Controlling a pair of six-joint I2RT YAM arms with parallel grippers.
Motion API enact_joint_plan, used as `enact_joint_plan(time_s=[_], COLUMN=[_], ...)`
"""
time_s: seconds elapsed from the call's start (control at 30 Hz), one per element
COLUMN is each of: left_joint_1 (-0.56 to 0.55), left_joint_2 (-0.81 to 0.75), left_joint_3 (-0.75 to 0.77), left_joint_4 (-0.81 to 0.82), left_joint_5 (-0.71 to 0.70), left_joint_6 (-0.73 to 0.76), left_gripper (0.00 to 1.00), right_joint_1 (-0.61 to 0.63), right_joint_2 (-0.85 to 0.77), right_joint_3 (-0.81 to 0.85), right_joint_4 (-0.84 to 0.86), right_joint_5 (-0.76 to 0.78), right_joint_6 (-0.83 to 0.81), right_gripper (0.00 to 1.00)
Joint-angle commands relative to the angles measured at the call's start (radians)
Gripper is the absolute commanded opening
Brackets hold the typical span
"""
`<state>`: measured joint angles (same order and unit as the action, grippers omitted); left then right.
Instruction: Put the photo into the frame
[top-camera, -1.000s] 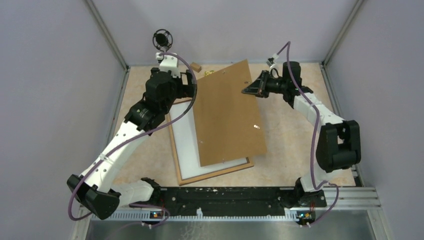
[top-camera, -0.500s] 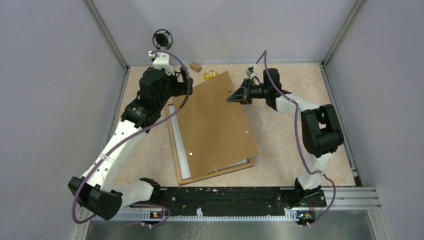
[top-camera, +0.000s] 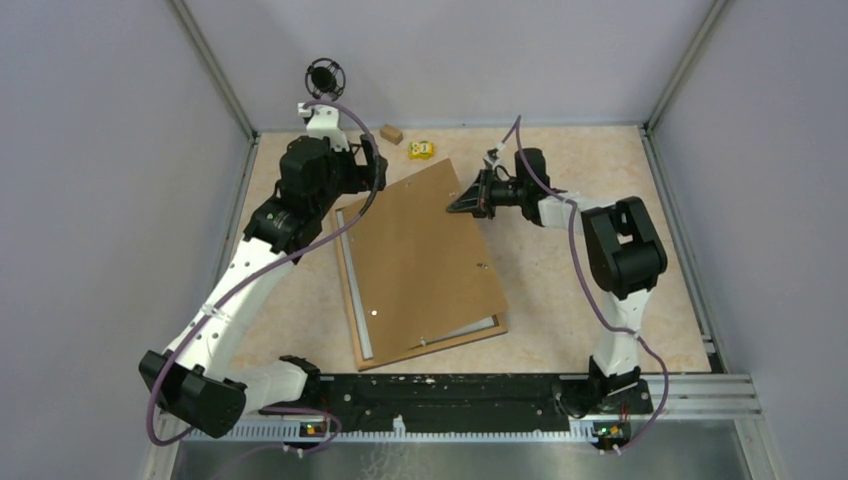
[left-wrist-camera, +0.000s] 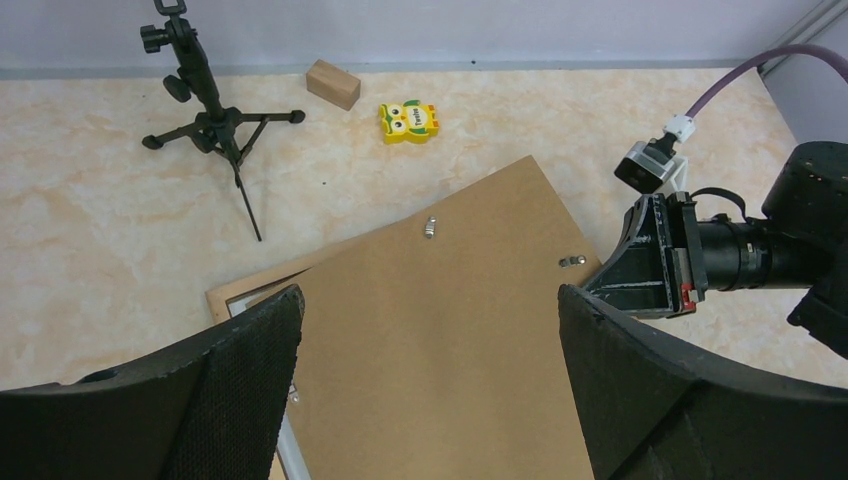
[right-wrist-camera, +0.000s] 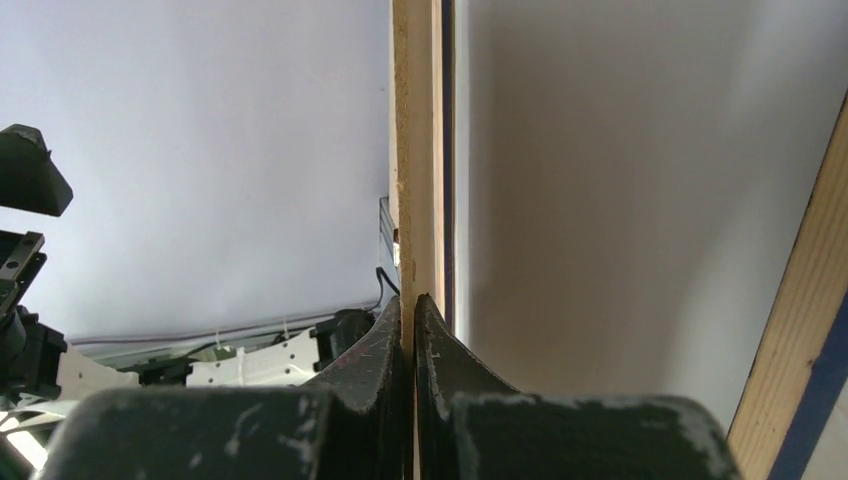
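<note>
The frame (top-camera: 432, 347) lies flat on the table, its light wood rim (left-wrist-camera: 226, 294) showing at the left and near sides. A plain brown backing board (top-camera: 425, 250) leans over it, its far right edge raised. My right gripper (top-camera: 463, 204) is shut on that raised edge; in the right wrist view the jaws (right-wrist-camera: 410, 300) pinch the thin board edge (right-wrist-camera: 415, 180). My left gripper (left-wrist-camera: 430, 330) hangs open above the board's far left part, touching nothing. The photo is hidden; only a white strip (top-camera: 361, 280) shows inside the rim.
A small black tripod (top-camera: 324, 76) stands at the far left wall. A wooden block (top-camera: 391, 133) and a yellow owl toy (top-camera: 421, 150) lie just beyond the board. Enclosure walls close in the left, right and far sides.
My right gripper has swung left and down with the board, which now lies lower and covers most of the frame's white inside. My left gripper has hardly moved, still open.
</note>
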<state>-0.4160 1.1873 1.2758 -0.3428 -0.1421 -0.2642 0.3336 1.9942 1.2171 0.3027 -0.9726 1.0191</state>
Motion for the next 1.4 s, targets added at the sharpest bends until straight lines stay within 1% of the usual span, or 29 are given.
enact_joint_plan(time_s=[0.0,0.5,0.83,1.07,1.37], left_joint_1=[0.012,0.031,0.038,0.044,0.053], left_joint_2=[0.004,0.017,0.022,0.026,0.027], left_joint_3=[-0.006,-0.009,-0.012,-0.012,-0.013], left_joint_4=[0.051,0.052,0.054,0.055,0.057], left_joint_5=[0.021,0.059,0.072,0.086,0.095], left_joint_6=[-0.015,-0.031,-0.037,-0.042,-0.047], left_gripper=[0.99,0.99,0.99,0.99,0.99], right_joint_1=[0.026,0.039,0.050,0.053,0.054], right_joint_2=[0.023,0.073,0.055,0.095,0.101], right_joint_3=[0.035,0.055,0.040,0.047,0.049], right_joint_4=[0.097,0.105,0.194,0.221,0.207], right_joint_5=[-0.058,-0.033,-0.031,-0.029,-0.005], right_joint_6=[0.070,0.065,0.098,0.114,0.081], right_gripper=[0.00,0.00,0.00,0.00,0.00])
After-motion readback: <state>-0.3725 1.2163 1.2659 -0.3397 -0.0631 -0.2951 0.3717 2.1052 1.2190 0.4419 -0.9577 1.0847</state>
